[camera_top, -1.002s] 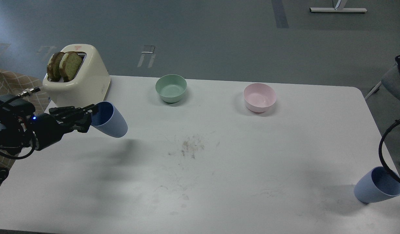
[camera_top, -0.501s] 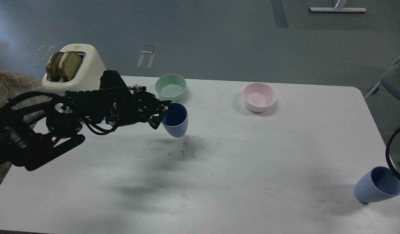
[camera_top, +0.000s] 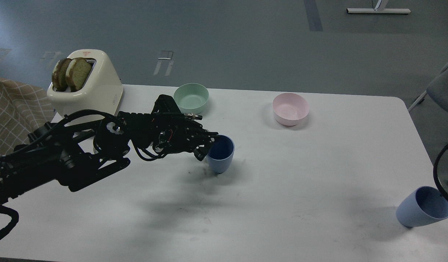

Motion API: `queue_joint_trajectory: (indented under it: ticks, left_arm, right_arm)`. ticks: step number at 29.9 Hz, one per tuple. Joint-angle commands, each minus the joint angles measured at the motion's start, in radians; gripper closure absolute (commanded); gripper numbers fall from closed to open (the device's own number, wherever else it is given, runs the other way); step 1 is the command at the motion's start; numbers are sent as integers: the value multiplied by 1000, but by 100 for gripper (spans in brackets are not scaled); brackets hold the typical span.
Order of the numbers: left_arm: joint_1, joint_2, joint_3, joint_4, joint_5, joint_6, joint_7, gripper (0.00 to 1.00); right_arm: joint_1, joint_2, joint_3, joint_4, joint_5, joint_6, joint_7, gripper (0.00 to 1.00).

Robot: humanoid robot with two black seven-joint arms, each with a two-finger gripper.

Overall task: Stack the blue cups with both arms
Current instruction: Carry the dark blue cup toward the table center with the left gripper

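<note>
Left gripper point(camera_top: 206, 142): clamped on the rim of one blue cup point(camera_top: 220, 158), near the table's point(camera_top: 282, 189) middle, its base at the surface.
Right gripper: out of sight; only a black cable loop point(camera_top: 442, 171) showed at the right edge.
Blue cups: two; the second cup point(camera_top: 422, 208) stood upright at the table's right edge, hollow showing nothing inside.
Bowls: two, a mint-green bowl point(camera_top: 191, 98) and a pink bowl point(camera_top: 290, 108), both with nothing visible inside.
Toaster point(camera_top: 86, 87): one, holding two bread slices point(camera_top: 71, 74).
</note>
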State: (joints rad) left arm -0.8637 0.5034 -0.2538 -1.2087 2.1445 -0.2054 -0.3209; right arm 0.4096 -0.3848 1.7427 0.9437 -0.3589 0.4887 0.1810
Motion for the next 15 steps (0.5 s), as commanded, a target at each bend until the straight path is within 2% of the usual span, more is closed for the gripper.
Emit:
queue_joint_trajectory:
  ticks: [1, 6, 8, 11, 15]
  left_arm:
    - [-1, -9, 8, 0, 0, 0, 0, 100]
    - [-5, -61, 8, 0, 0, -2, 3, 100]
    - [-6, -75, 8, 0, 0, -3, 17, 100]
    - [-14, -83, 8, 0, -2, -15, 69, 100]
    - [-18, -83, 8, 3, -2, -26, 71, 100]
  right_arm:
    - [-6, 3, 0, 13, 0, 0, 0, 0]
    - [-18, 1, 0, 20, 0, 0, 0, 0]
    - [-18, 1, 0, 20, 0, 0, 0, 0]
    - [-26, 1, 1, 21, 0, 0, 0, 0]
    - [-29, 0, 8, 21, 0, 0, 0, 0]
